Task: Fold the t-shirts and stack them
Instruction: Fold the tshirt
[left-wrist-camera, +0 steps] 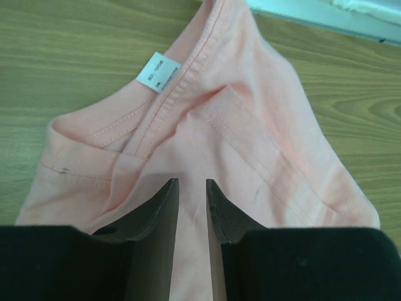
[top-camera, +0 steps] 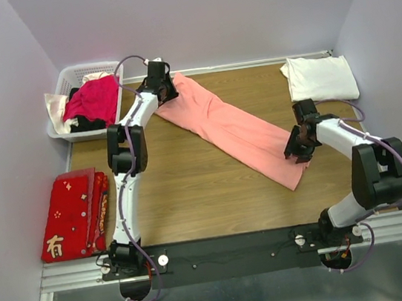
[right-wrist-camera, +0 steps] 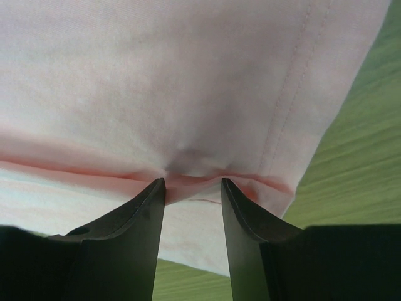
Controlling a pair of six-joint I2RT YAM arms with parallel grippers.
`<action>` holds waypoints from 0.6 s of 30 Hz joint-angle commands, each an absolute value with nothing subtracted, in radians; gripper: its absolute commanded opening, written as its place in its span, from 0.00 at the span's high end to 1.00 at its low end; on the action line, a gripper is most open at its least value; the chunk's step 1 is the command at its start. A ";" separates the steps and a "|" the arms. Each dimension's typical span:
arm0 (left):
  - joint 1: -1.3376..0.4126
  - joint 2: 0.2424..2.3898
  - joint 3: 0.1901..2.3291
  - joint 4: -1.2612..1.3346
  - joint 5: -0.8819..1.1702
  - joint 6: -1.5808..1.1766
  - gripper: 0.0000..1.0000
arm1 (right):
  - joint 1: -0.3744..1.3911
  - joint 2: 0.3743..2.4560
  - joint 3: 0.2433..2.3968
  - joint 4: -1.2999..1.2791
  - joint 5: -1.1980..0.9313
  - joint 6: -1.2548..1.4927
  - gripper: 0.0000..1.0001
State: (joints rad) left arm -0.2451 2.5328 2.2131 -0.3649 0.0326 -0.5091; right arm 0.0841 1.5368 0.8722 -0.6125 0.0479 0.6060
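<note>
Salmon-pink cotton t-shirt (top-camera: 231, 127) stretched diagonally between both grippers. Left gripper (left-wrist-camera: 192, 183) is opening at the collar end, arm extended far. Right gripper (right-wrist-camera: 192, 182) is part open at the hem, elbow bent.

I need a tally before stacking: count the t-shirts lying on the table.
2. The salmon-pink t-shirt stretches diagonally across the middle; the folded white t-shirt sits at the far right corner. The basket of clothes may hide more.

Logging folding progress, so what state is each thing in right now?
pink t-shirt: folded into a long strip, lying diagonally
white t-shirt: folded, far right corner
basket: full of clothes
red cloth: folded flat, at left
left gripper: opening at pink t-shirt, collar end
right gripper: part open at pink t-shirt, hem end
</note>
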 commanded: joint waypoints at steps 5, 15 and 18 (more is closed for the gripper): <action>-0.247 2.169 2.030 -0.167 -0.081 -0.397 0.66 | 0.089 1.411 0.963 -0.664 0.140 0.569 0.50; -0.262 1.873 1.783 -0.261 -0.100 -0.399 0.67 | 0.098 1.358 1.028 -0.686 0.005 0.466 0.50; -0.267 1.793 1.706 -0.275 -0.109 -0.405 0.67 | 0.132 1.327 0.996 -0.710 -0.037 0.479 0.50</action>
